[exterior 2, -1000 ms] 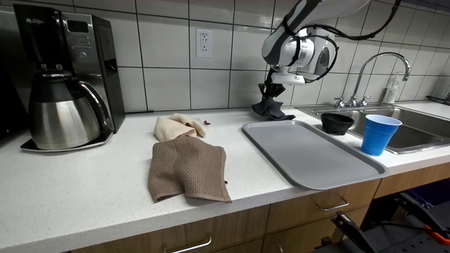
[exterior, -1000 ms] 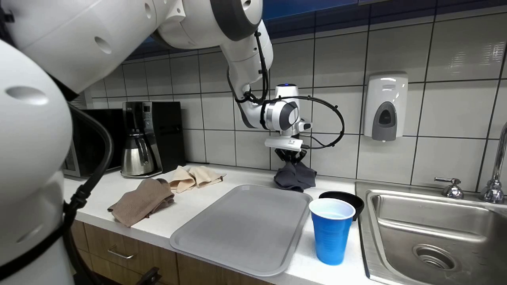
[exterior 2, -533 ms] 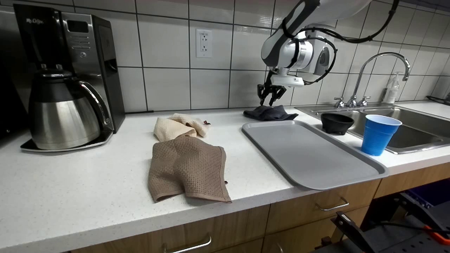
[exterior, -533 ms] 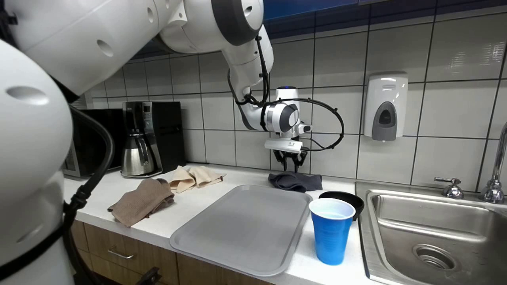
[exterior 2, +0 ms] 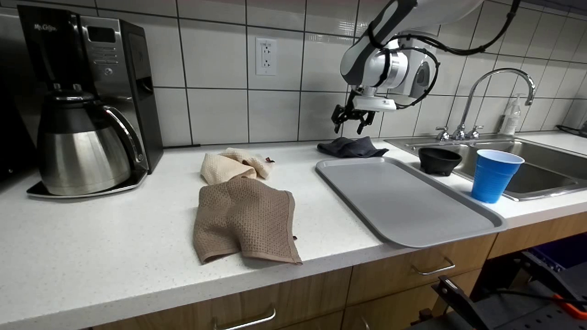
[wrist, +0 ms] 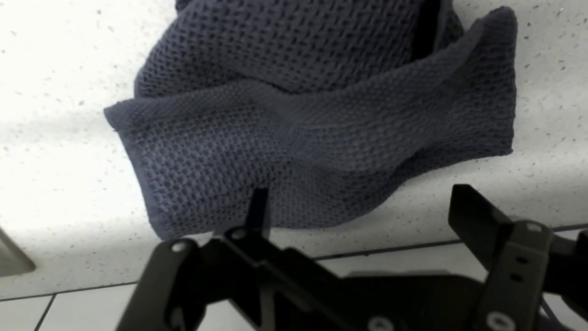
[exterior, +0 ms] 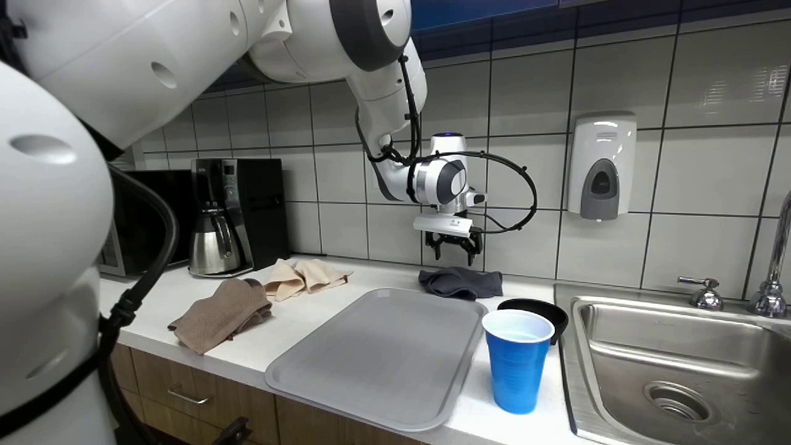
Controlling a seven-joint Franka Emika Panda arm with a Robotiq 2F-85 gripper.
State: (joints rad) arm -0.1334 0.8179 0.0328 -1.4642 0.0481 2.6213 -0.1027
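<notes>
Above the dark cloth (wrist: 317,128), the jaws hang wide apart, seemingly clear of it.

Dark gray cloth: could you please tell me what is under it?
Under the dark gray cloth is the speckled white counter, visible around its edges. The cloth hides the area beneath, so whether anything else lies there cannot be seen.

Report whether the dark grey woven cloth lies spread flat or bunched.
Bunched: the dark grey woven cloth overlaps itself in loose folds in the wrist view and forms a low, rumpled heap in both exterior views.
</notes>
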